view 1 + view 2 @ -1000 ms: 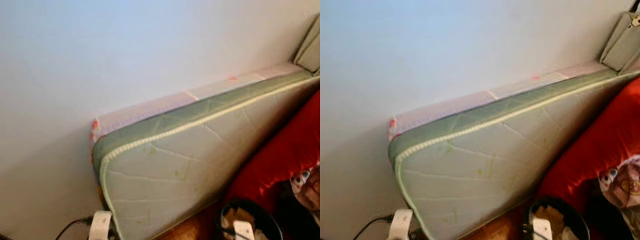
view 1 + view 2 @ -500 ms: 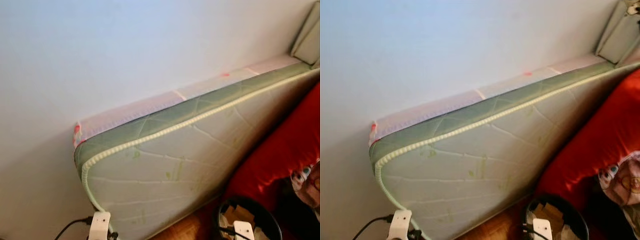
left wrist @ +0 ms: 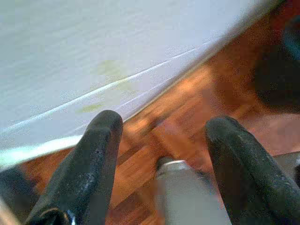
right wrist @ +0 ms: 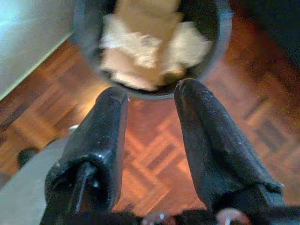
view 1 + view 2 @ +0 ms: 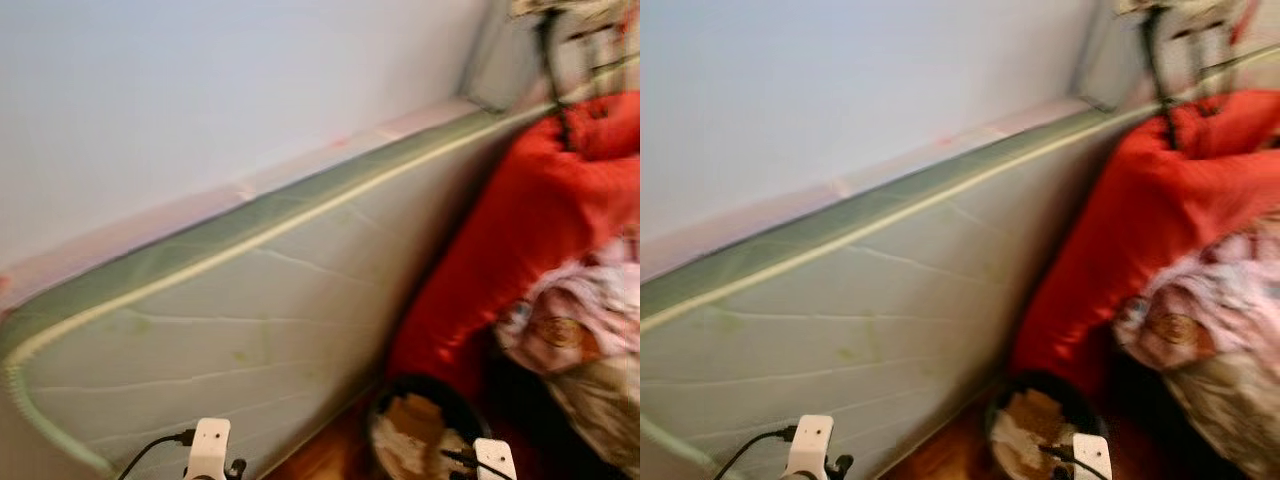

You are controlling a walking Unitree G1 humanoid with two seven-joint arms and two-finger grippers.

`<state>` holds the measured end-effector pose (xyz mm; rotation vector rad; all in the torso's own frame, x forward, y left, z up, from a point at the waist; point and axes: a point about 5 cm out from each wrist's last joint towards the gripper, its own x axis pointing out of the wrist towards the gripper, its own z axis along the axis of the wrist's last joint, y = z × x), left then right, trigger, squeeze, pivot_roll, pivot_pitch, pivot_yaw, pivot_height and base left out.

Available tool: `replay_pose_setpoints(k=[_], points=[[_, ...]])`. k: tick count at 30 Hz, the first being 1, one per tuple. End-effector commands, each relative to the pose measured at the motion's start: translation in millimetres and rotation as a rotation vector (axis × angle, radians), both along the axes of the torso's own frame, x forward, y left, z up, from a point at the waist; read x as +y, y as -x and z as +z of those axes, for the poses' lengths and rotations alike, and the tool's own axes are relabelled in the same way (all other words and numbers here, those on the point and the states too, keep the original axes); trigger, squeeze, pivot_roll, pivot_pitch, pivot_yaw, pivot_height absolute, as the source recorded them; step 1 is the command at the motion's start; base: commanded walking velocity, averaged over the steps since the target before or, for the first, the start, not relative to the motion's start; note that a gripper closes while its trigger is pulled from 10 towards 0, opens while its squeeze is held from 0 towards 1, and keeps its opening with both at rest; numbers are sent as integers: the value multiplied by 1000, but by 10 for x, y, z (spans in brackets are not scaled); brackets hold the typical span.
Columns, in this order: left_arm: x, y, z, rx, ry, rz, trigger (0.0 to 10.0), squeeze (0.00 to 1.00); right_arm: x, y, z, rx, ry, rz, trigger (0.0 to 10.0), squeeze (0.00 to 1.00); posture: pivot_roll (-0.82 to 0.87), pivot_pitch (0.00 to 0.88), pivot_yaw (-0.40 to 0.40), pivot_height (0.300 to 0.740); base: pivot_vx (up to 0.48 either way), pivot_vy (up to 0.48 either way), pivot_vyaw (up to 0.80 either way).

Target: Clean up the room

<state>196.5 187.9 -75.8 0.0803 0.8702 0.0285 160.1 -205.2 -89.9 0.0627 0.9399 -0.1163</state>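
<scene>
I see a pale green mattress standing on edge against the wall, its lower edge on the wooden floor. A red cushion leans at its far end, with patterned bedding beside it. My left hand hangs open and empty over the floor near the mattress's lower edge. My right hand is open too, holding nothing, just above a black bin of crumpled paper on the floor below the cushion.
</scene>
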Motion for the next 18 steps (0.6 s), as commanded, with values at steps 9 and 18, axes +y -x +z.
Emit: replay_pose_setpoints(k=[9,18], points=[[372,-170,144,16,14,70,10000,0,-304,-394,235,-45,-88,-98,10000,0,23,0,-79,736,0,-347,-63],[379,-182,152,14,15,69,10000,0,-298,-405,240,-49,-93,-106,10000,0,23,0,-79,736,0,-347,0]])
